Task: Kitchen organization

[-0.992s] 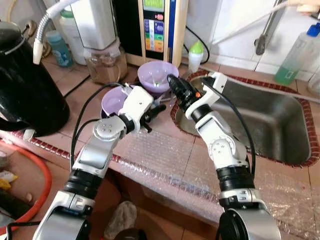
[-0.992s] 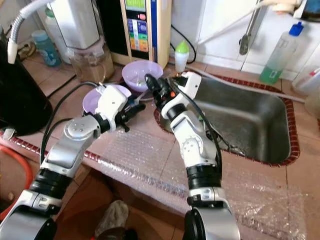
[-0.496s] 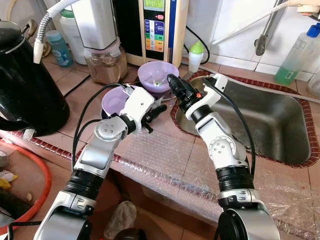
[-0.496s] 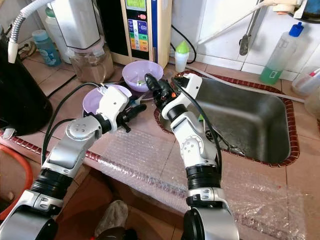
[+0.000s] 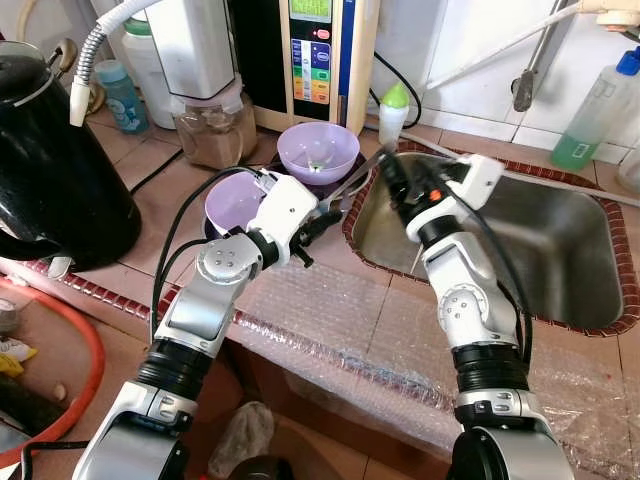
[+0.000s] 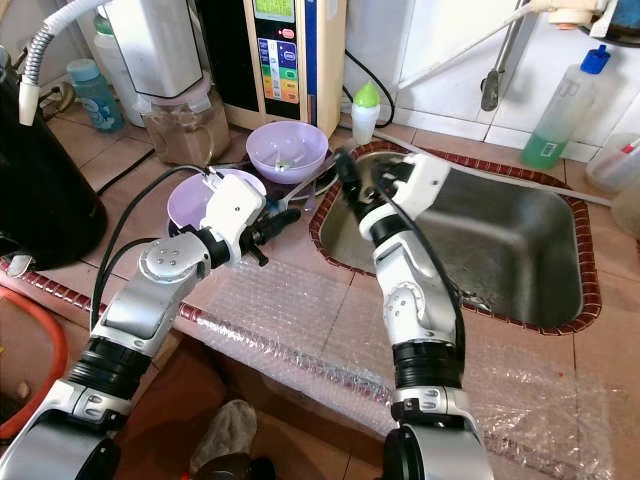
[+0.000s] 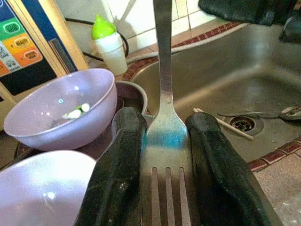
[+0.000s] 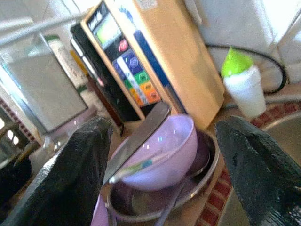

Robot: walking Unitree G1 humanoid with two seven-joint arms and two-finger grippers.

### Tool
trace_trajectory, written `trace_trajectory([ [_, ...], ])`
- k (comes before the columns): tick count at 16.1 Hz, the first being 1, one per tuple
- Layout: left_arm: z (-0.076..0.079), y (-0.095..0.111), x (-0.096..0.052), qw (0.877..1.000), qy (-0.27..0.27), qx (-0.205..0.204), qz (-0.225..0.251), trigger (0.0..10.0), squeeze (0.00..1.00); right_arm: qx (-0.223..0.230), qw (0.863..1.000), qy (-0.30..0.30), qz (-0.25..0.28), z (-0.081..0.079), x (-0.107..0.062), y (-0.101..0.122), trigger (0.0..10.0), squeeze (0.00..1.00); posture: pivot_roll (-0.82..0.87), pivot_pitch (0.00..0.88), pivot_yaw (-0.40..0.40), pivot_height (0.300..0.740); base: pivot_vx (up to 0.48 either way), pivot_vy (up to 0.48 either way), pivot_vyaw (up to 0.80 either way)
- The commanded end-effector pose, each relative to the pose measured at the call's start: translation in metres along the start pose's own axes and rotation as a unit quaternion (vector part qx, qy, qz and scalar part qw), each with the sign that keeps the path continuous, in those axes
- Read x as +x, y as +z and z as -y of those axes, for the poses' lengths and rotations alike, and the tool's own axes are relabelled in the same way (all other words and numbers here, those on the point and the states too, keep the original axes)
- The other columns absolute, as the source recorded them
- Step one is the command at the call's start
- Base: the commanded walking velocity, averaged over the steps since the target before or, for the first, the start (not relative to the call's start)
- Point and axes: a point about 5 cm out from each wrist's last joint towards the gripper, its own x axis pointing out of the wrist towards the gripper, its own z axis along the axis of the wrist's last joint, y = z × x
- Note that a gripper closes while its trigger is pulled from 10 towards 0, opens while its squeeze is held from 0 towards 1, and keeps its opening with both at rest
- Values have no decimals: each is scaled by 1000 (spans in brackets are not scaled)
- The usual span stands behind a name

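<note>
The left gripper (image 7: 162, 165) is clamped on a flat stainless-steel fork (image 7: 162, 99), its two black fingers (image 7: 117, 174) pressing the neck just above the tines, with the long handle running out ahead toward the sink. In the head views this gripper (image 5: 312, 222) sits over the tiled counter, just beside the nearer lilac plastic bowl (image 5: 234, 203), and the fork's handle (image 5: 352, 177) slants up toward the right arm.

The right gripper (image 8: 164, 155) is spread wide with nothing between its fingers (image 8: 70, 169); it hovers at the far left corner of the rectangular steel sink (image 5: 560, 250), close to the tip of the fork handle, which crosses its wrist view as a blurred bar.

Beyond the grippers a second lilac bowl (image 5: 317, 152), holding a few green scraps, rests in a shallow metal dish (image 8: 155, 207). Behind it stand a small white bottle with a green cap (image 5: 394, 112) and a tan-sided water appliance with coloured buttons (image 5: 322, 50). A spoon and a thin stick lie near the sink drain (image 7: 242, 123). Bubble wrap (image 5: 330, 320) covers the counter's front edge, and a black kettle (image 5: 50, 170) stands far to the left.
</note>
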Motion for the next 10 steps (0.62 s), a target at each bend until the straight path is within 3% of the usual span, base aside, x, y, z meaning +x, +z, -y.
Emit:
trace_trajectory([
  [1,-6,11,2,1000,8,16,18,3804,0,5,1000,-5,20,-1,2,10,10000,0,-35,0,44,740,0,0,0],
  [3,-4,12,2,1000,3,15,23,3922,0,37,999,6,-12,-4,1,-4,10000,0,-38,0,46,740,0,0,0],
  [8,6,17,4,999,-27,11,41,4078,0,84,994,38,-52,-27,10,-26,10000,0,-31,0,44,740,0,0,0],
  [9,9,15,4,999,-33,12,38,4196,0,93,993,44,-53,-32,15,-27,0,0,-31,0,44,740,0,0,0],
  [10,10,15,4,999,-33,12,38,4235,0,96,993,44,-55,-33,17,-27,0,0,-27,0,42,740,0,0,0],
])
